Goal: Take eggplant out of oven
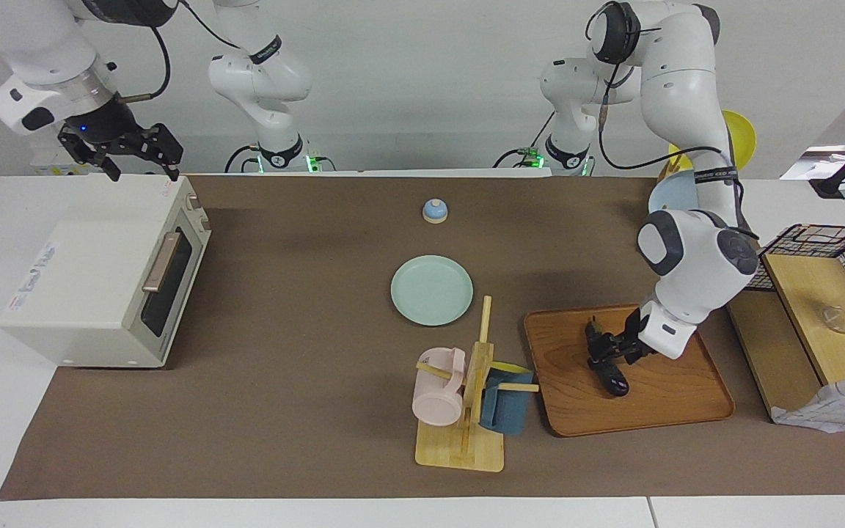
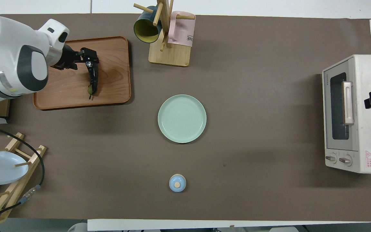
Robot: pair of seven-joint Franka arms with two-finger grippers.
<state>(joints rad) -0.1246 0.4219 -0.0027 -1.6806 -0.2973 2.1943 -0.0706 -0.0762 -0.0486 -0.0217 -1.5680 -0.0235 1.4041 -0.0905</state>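
Observation:
The eggplant [image 1: 608, 369] is dark and glossy and lies on the wooden tray [image 1: 679, 411] toward the left arm's end of the table. It also shows in the overhead view [image 2: 92, 79], stem tip toward the robots. My left gripper [image 1: 603, 350] is down at the tray, open over the eggplant; it shows in the overhead view [image 2: 88, 57] too. The off-white oven [image 1: 92, 279] stands at the right arm's end with its glass door [image 1: 167, 282] shut. My right gripper [image 1: 141, 167] hangs open and empty over the oven's back edge.
A pale green plate [image 1: 431, 290] lies mid-table, a small blue bell [image 1: 434, 211] nearer to the robots. A wooden mug tree [image 1: 470, 396] holds a pink and a blue mug beside the tray. A dish rack [image 2: 2, 167] and wire basket [image 1: 826, 253] stand at the left arm's end.

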